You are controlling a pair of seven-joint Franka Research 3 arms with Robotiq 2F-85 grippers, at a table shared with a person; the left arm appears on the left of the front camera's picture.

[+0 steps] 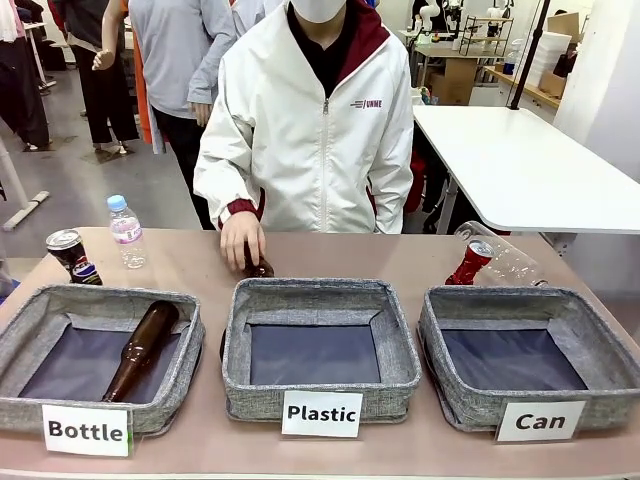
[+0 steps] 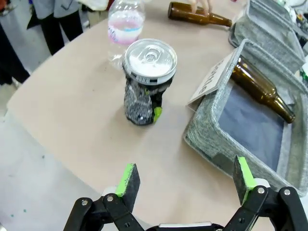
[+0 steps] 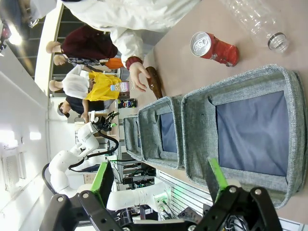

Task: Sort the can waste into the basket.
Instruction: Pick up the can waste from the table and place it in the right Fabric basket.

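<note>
The dark can (image 1: 72, 256) stands dented near the table's left edge, beside the basket labelled "Bottle". In the left wrist view the dark can (image 2: 147, 82) is ahead of my left gripper (image 2: 185, 179), which hangs open and apart from it. The red can (image 1: 470, 262) stands just behind the grey basket labelled "Can" (image 1: 480, 405), whose dark base is bare. In the right wrist view my right gripper (image 3: 159, 178) is open short of that basket (image 3: 197, 130), with the red can (image 3: 214, 48) standing beyond it.
A person in a white jacket rests a hand (image 1: 242, 236) on a brown bottle (image 1: 260, 267) behind the "Plastic" basket (image 1: 318, 400). Another brown bottle (image 1: 140, 350) lies in the "Bottle" basket (image 1: 20, 400). A small water bottle (image 1: 125, 232) and a clear bottle (image 1: 510, 260) are on the table.
</note>
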